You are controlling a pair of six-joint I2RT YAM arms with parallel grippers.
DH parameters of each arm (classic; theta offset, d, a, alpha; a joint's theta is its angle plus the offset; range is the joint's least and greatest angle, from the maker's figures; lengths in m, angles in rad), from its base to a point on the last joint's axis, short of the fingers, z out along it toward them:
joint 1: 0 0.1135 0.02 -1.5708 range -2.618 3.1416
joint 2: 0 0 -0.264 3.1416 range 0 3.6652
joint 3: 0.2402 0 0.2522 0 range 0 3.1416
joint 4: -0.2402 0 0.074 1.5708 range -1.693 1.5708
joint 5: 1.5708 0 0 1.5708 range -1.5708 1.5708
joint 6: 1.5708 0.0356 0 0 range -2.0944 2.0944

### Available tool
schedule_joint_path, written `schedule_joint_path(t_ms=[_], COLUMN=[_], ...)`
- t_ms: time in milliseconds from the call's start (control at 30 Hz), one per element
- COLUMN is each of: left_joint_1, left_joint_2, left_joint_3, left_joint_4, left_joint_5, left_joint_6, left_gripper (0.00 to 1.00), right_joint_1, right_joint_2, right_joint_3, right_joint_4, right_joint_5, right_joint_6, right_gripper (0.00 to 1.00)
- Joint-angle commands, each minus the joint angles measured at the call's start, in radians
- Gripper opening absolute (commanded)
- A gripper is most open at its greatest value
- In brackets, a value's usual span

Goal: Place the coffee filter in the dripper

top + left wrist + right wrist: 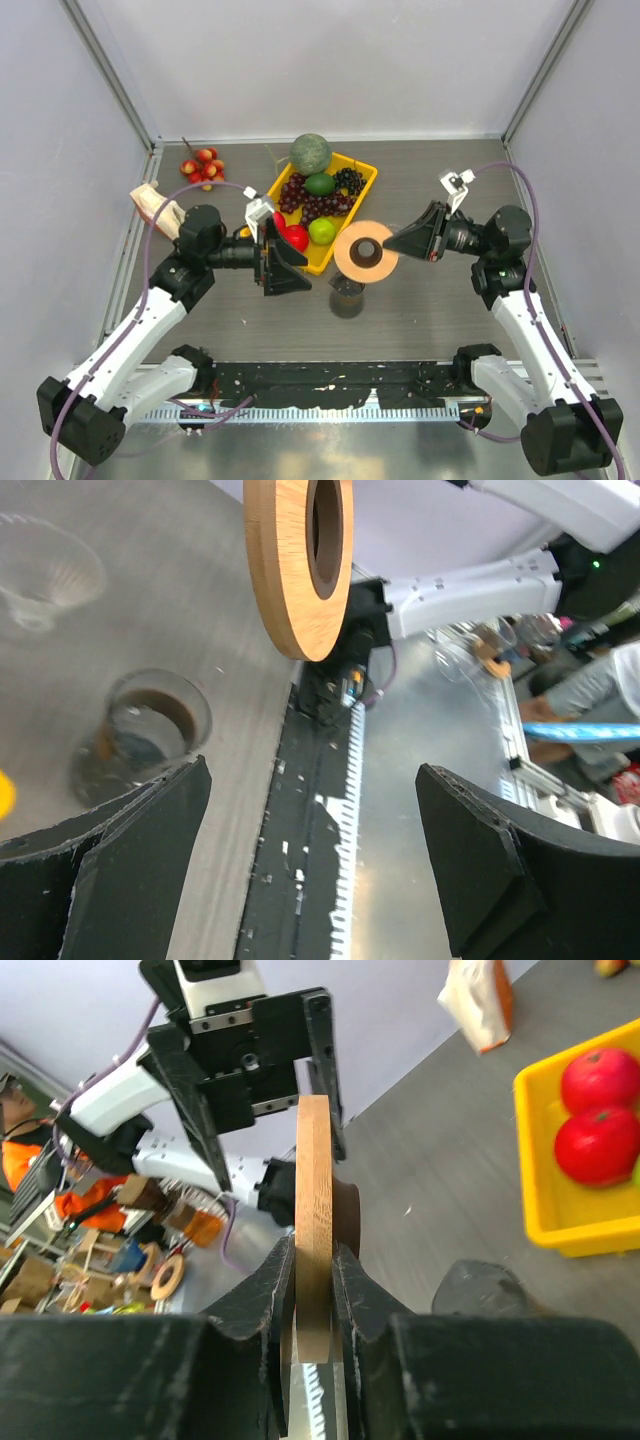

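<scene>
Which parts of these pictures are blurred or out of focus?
Top view: sharp, evenly lit, soft shadows only. Left wrist view: the dripper and cup are smeared, the ring sharper. Right wrist view: the ring is crisp, the fingers near the lens soft, the far room blurred.
</scene>
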Motion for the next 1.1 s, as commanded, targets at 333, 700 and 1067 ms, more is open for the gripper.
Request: schedule_joint_path(t_ms=[333, 700, 1067], left_joint_1=[-0.147, -0.195, -0.143], left_joint_2=[0.12, 0.213, 0.263], left_joint_3=[-0.092, -0.057, -0.164], left_joint_4=[0.382, 0.411, 0.644], left_joint_5=[0.07, 0.086, 0.082], left_joint_6=[-0.241, -0.265, -0.545], left_gripper=[0.85, 0.51, 0.0], right_joint_1=[0.118, 0.161, 0.129], right_joint_2=[-0.02, 0.055, 0.078], right_joint_3=[-0.072, -0.071, 0.029], right_joint_4=[-0.001, -0.001, -0.349], right_joint_5=[-0.054, -0.065, 0.069], right_joint_6=[0.054, 0.046, -0.214], right_gripper=[0.05, 0.05, 0.8])
